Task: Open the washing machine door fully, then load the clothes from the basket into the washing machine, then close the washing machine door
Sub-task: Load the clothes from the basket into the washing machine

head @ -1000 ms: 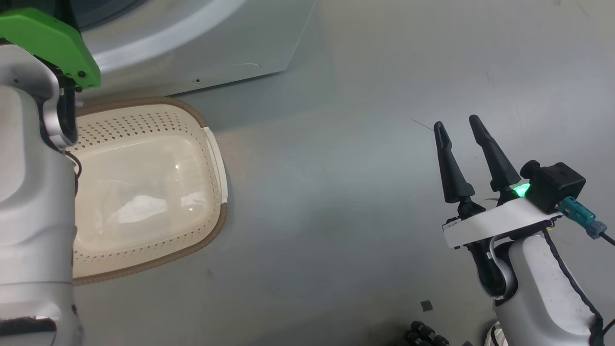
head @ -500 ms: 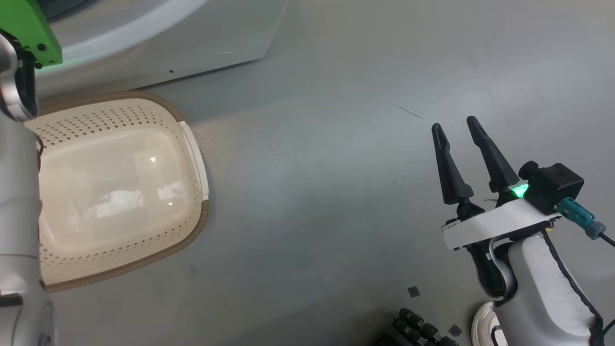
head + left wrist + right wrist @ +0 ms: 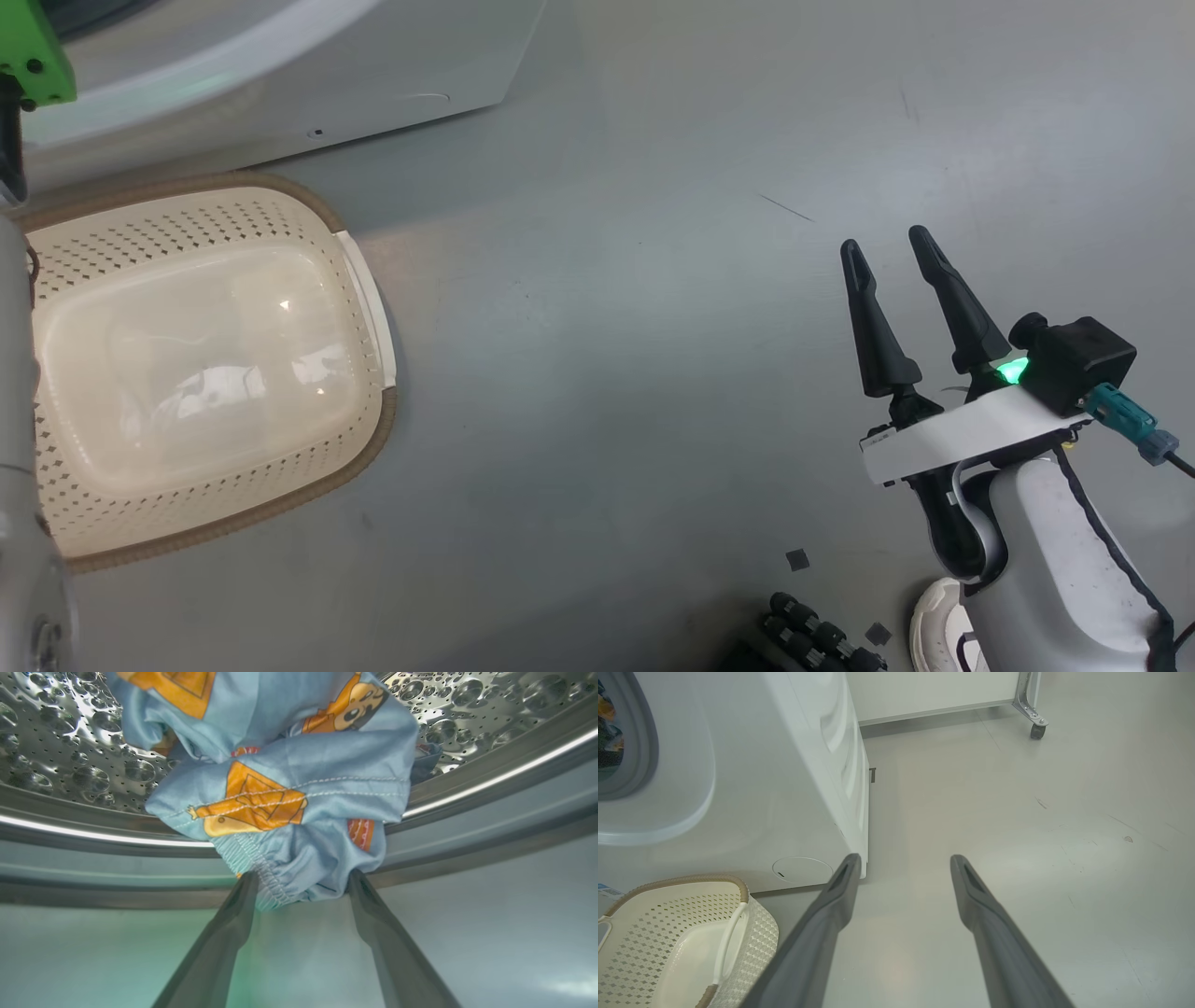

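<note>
The clothes (image 3: 289, 779), light-blue fabric with orange-brown figures, lie bunched in the steel drum (image 3: 60, 756) and hang over its lip and the grey gasket (image 3: 467, 826). My left gripper (image 3: 301, 882) is open, its tips at either side of the cloth's lower hem. The cream basket (image 3: 364, 448) sits on the floor before the white washing machine (image 3: 373, 75), and I see nothing inside it. My right gripper (image 3: 887, 243) hovers open over bare floor, well right of the basket. The basket (image 3: 738, 886) and washing machine (image 3: 784, 788) sit left of those fingers. The washing machine door is out of view.
Grey floor stretches wide to the right of the machine. A white unit on a caster (image 3: 1035, 730) stands at the back. Black round parts (image 3: 812, 644) and small dark squares lie near my base. My pale left forearm (image 3: 19, 467) runs along the left edge.
The head camera has shifted, so basket and machine sit further left and up in the picture. The right gripper has kept its pose and stays open.
</note>
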You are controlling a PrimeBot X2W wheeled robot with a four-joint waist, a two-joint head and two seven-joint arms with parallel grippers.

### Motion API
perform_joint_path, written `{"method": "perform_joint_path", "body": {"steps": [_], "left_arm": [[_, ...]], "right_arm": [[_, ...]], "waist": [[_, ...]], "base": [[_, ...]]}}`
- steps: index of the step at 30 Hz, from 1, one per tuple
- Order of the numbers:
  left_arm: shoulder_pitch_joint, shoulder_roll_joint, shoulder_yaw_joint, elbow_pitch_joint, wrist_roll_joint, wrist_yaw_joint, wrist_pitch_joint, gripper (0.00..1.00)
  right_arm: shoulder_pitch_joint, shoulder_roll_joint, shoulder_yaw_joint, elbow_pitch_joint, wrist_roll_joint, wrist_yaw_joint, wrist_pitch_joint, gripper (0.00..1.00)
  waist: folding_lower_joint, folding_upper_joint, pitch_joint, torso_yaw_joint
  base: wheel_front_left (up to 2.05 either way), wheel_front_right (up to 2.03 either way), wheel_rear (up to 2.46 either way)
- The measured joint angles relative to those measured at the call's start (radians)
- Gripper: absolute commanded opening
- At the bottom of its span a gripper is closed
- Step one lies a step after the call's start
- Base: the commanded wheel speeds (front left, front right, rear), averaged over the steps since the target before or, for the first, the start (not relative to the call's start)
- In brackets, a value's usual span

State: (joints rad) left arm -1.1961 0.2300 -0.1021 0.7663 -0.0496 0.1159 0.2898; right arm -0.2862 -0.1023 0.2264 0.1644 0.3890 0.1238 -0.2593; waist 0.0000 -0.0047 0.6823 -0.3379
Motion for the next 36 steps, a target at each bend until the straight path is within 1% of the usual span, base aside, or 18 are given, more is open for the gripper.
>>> {"method": "perform_joint_path", "body": {"steps": [6,9,23,24,25,26,27,28,29,30,36], "left_arm": [[-0.027,0.000,0.002,0.034,0.003,0.000,-0.001,1.00],[-0.046,0.009,-0.002,0.049,0.028,0.000,-0.002,1.00],[-0.104,0.018,-0.024,0.099,0.055,0.002,-0.025,1.00],[-0.109,0.018,-0.024,0.105,0.057,0.002,-0.026,0.85],[-0.113,0.018,-0.025,0.109,0.058,0.002,-0.027,0.50],[-0.115,0.018,-0.026,0.112,0.058,0.002,-0.028,0.45],[-0.117,0.018,-0.027,0.115,0.058,0.002,-0.028,0.32],[-0.119,0.016,-0.028,0.118,0.058,0.002,-0.029,0.25],[-0.120,0.016,-0.029,0.123,0.058,0.002,-0.035,0.07],[-0.124,0.016,-0.030,0.128,0.058,0.002,-0.036,0.00],[-0.136,0.012,-0.031,0.148,0.058,0.002,-0.046,0.00]], "right_arm": [[0.003,0.000,0.003,-0.001,0.000,0.000,0.000,1.00],[0.007,-0.001,0.009,-0.005,0.000,0.000,0.000,1.00],[0.016,-0.002,0.005,-0.010,0.000,0.000,0.000,1.00],[0.016,-0.002,0.005,-0.010,0.000,0.000,0.000,1.00],[0.016,-0.002,0.005,-0.010,0.000,0.000,0.000,1.00],[0.016,-0.002,0.006,-0.010,0.000,0.000,0.000,1.00],[0.016,-0.001,0.006,-0.010,0.000,0.000,0.000,1.00],[0.016,-0.001,0.006,-0.010,0.000,0.000,0.000,1.00],[0.016,0.000,0.006,-0.010,0.000,0.000,0.000,1.00],[0.016,0.000,0.006,-0.010,0.000,0.000,0.000,1.00],[0.016,0.001,0.009,-0.010,0.000,0.000,0.000,1.00]], "waist": [[0.0000,0.0000,0.005,-0.002],[0.0000,0.0000,0.010,-0.006],[0.0000,0.0000,0.032,-0.017],[0.0000,0.0000,0.033,-0.018],[0.0000,0.0000,0.034,-0.018],[0.0000,0.0000,0.035,-0.019],[0.0000,0.0000,0.035,-0.019],[0.0000,0.0000,0.035,-0.019],[0.0000,0.0000,0.035,-0.019],[0.0000,0.0000,0.035,-0.019],[0.0000,0.0000,0.032,-0.019]], "base": [[0.00,0.00,0.00],[0.00,0.00,0.00],[0.00,0.00,0.00],[0.00,0.00,0.00],[0.00,0.00,0.00],[0.00,0.00,0.00],[0.00,0.00,0.00],[0.00,0.00,0.00],[0.00,0.00,0.00],[0.00,0.00,0.00],[0.00,0.00,0.00]]}}
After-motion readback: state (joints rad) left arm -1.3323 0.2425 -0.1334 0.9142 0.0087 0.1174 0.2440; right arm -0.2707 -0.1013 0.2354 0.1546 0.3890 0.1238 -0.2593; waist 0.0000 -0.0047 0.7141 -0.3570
